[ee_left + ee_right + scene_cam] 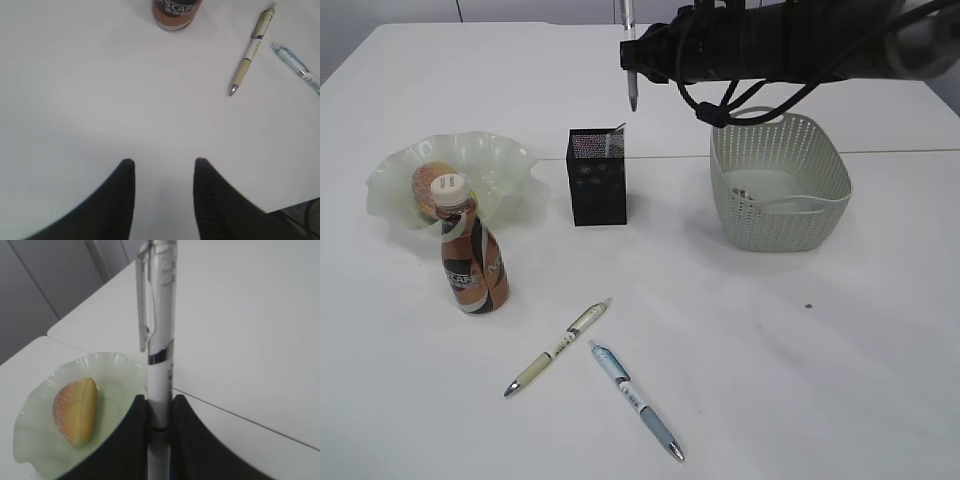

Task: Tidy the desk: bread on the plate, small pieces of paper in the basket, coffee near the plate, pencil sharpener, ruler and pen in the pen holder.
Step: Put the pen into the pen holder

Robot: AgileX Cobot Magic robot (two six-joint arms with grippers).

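Note:
My right gripper [632, 52] [159, 402] is shut on a silver pen [631, 88] [159, 340], held upright above and slightly right of the black mesh pen holder [597, 177]. The bread [428, 181] [75, 410] lies on the pale green wavy plate [510, 165] [112, 375]. The coffee bottle [470, 257] [175, 12] stands in front of the plate. A beige pen [558, 346] [251, 49] and a blue pen [634, 398] [298, 67] lie on the table. My left gripper [164, 165] is open and empty above bare table. The sharpener does not show, but the ruler's tip seems to stick out of the pen holder.
A pale green perforated basket [825, 165] stands right of the pen holder, with something small inside. A tiny dark speck [808, 306] lies in front of it. The table's near edge shows at the lower right of the left wrist view.

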